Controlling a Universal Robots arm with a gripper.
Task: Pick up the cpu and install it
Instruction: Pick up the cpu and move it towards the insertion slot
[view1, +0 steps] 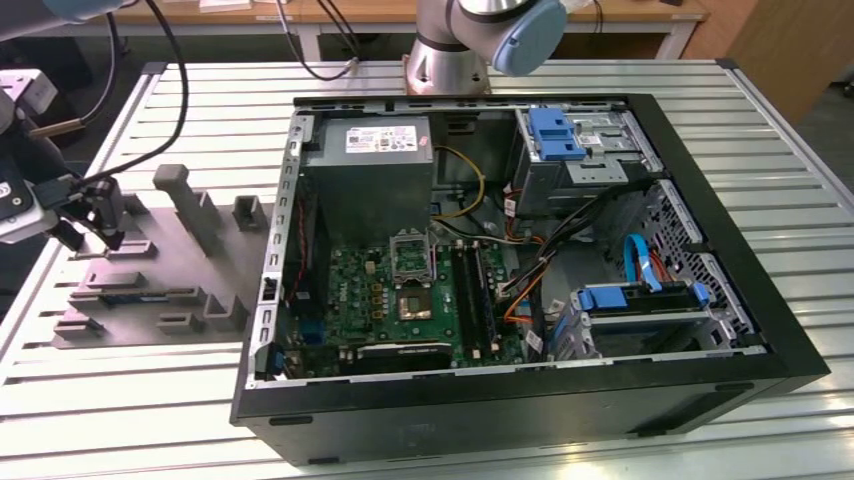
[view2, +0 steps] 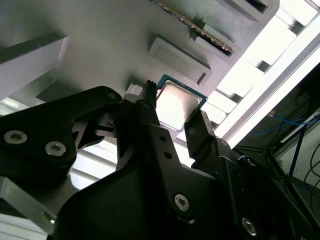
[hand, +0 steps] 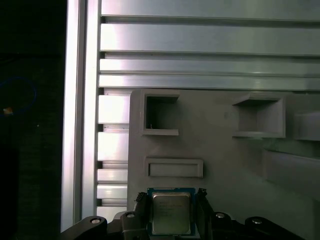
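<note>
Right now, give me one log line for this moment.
stage: pickup | gripper: at cpu | cpu: between gripper fingers, above grey fixture, outside case | grip: unconfirmed

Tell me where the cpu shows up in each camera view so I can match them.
Exterior view: cpu too small to make out; the gripper hangs over the grey fixture at that view's left.
First wrist view: cpu at the gripper, beside the fixture's shallow rectangular frame.
Second wrist view: cpu beside a different frame, the one next to the memory stick.
Shared landmark: the grey fixture.
</note>
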